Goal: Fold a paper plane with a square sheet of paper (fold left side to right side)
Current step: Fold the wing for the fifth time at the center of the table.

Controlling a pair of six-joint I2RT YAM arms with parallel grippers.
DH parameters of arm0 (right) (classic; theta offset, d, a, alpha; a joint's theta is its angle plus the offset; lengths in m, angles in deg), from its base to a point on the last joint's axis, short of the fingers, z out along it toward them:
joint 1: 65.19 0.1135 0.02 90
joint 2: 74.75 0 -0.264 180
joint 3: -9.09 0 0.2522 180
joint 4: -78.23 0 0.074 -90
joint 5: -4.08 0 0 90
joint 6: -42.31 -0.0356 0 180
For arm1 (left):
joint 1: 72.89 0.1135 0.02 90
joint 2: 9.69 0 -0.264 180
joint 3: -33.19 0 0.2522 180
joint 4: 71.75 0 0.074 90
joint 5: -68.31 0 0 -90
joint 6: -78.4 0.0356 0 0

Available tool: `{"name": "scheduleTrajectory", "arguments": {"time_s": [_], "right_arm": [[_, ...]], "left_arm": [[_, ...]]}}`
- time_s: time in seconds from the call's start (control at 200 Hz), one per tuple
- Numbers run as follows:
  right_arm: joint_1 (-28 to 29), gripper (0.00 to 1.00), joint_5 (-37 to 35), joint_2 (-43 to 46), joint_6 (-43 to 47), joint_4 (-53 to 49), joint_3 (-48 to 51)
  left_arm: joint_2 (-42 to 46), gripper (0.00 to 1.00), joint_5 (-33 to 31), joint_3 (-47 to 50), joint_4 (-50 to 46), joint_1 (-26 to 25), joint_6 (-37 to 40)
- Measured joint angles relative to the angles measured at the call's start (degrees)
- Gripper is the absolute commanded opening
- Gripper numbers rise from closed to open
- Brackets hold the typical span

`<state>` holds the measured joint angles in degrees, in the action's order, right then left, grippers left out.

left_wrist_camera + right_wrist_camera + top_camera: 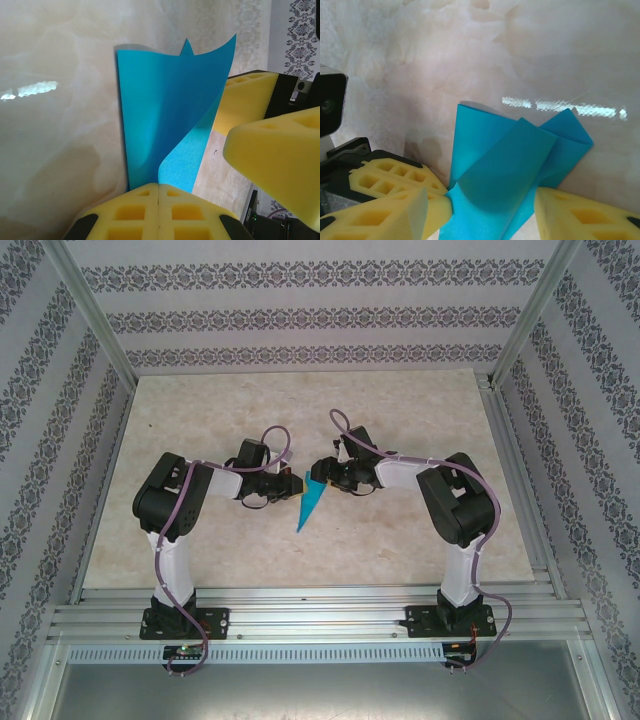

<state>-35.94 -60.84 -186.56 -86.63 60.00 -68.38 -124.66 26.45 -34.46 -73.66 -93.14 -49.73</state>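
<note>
Teal paper [312, 502]: on the marble tabletop [400, 420] at mid-table, between the two wrists; a narrow pointed wedge, part-folded, one flap curling up off the surface.
Long axis: from the wide end beside the grippers to a tip aimed at the near edge, slanting slightly left.
Left gripper [159, 186]: yellow pads [135, 212] pressed flat together, pinching the paper's edge at the wide end.
Right gripper [482, 205]: pads standing apart on either side of the raised flap; no pinch visible, flap loose between them.
Bearing: paper to the right of the left gripper and to the near left of the right gripper, both crowded at the same wide end, tip well clear of either.
Nearer arm: left already in contact; right just beside, straddling.
Next move, as a judgement: right pads to close on the flap while the left pinch anchors the sheet.
</note>
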Motion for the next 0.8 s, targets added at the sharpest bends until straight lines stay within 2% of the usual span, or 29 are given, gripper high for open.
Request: {"name": "scheduleTrajectory", "arguments": {"time_s": [0.799], "right_arm": [[0.39,0.6,0.24,-1.88,-0.35,1.27,-1.77]], "left_arm": [[0.07,0.0,0.0,0.0,-0.02,0.0,0.02]]}}
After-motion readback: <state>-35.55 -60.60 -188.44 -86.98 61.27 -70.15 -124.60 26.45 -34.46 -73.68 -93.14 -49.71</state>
